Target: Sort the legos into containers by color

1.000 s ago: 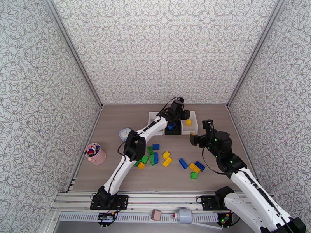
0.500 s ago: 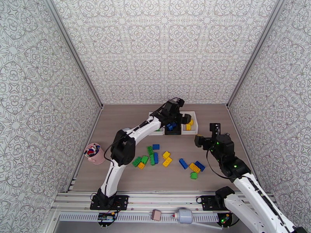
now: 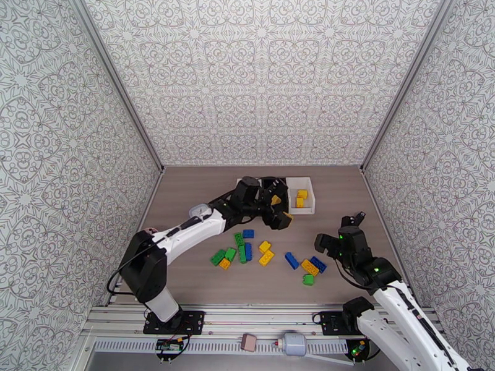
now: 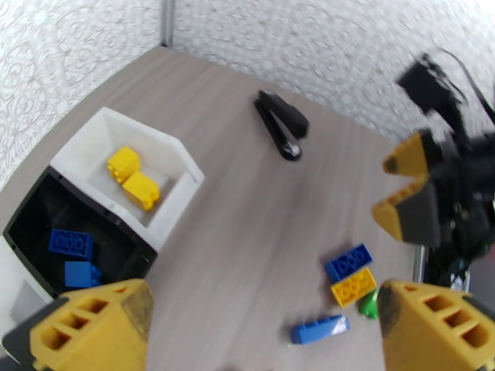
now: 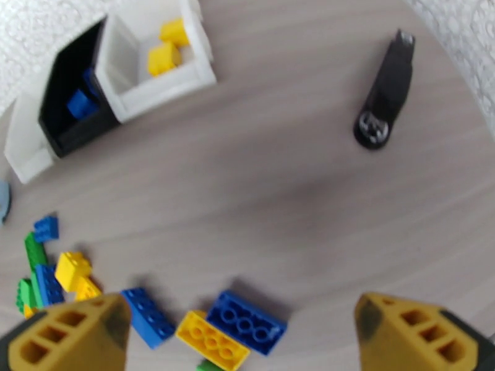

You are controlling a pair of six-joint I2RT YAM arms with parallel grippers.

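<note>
Both arms hang over the brown wood-grain counter (image 3: 185,273) with nothing in hand. The left end effector (image 4: 263,323) is spread wide and empty just in front of the bins, and the right end effector (image 5: 244,332) is equally wide and empty above the nearer scatter of small studded plastic bricks (image 3: 304,264). Two yellow bricks (image 3: 301,198) lie in the white open-top plastic bin (image 3: 311,191) at the right end of the row. Blue bricks (image 4: 71,255) sit in the black bin (image 4: 37,199) touching it, and I can't see into the other white bin (image 5: 21,153) beyond. The rest—green, blue, yellow—lie loose in two clusters on the counter. What worries me is crowding: the right end effector looms in the left wrist view, so if both go for the right-hand cluster, I'd expect fingers to knock. Under the right one a blue brick (image 5: 247,313) and a yellow brick (image 5: 213,335) lie touching, with a green one near. Wide fingers closing there could pinch two colours at once or skid one away. The bins stand wall to wall, so an off-centre release might drop a brick into the wrong one—and the left forearm, passing over the row, could nudge them. The black stapler-like object (image 5: 383,97) lies well apart and looks like little threat.
</note>
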